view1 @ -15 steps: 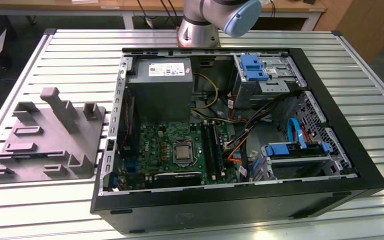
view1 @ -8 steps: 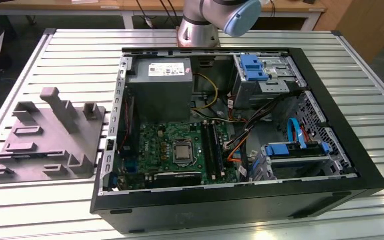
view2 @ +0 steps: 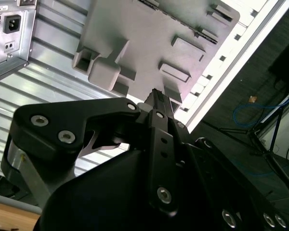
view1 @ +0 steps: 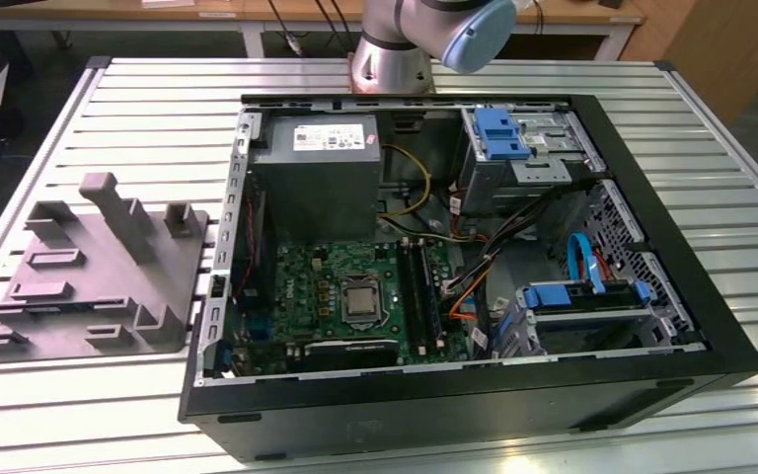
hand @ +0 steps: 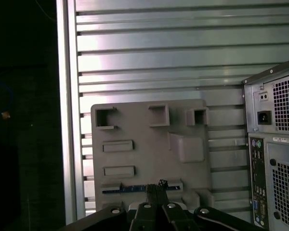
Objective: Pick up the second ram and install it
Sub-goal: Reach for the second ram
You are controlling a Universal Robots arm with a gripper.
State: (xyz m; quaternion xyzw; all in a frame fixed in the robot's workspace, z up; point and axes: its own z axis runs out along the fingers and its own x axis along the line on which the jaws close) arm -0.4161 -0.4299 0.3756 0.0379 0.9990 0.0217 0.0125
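Step in hand: the pick, judged at the approach stage, nothing grasped yet. Gripper [hand: 156, 185] hangs well above the grey tray [hand: 149, 154] on the slatted worktop [hand: 159, 57]. In the first wrist view its two fingers sit pressed together with no gap to speak of and nothing between them. The second ram [hand: 125, 189] stands on its long edge in a long slot of the tray, below the gripper. It shows as a thin dark bluish strip running past the fingertips on both sides. Well apart from the gripper in height, no contact. The open computer case [view1: 485, 296] stands beside the tray, off to the gripper's side; the memory slots [view1: 418, 281] sit inside on the board, far from the gripper. Install not started, so the task is early. Judgement: the grasp calls for the fingers to part, square up across the stick's thin edge and come straight down. The slot walls leave little room, so a skewed descent risks hitting the tray.
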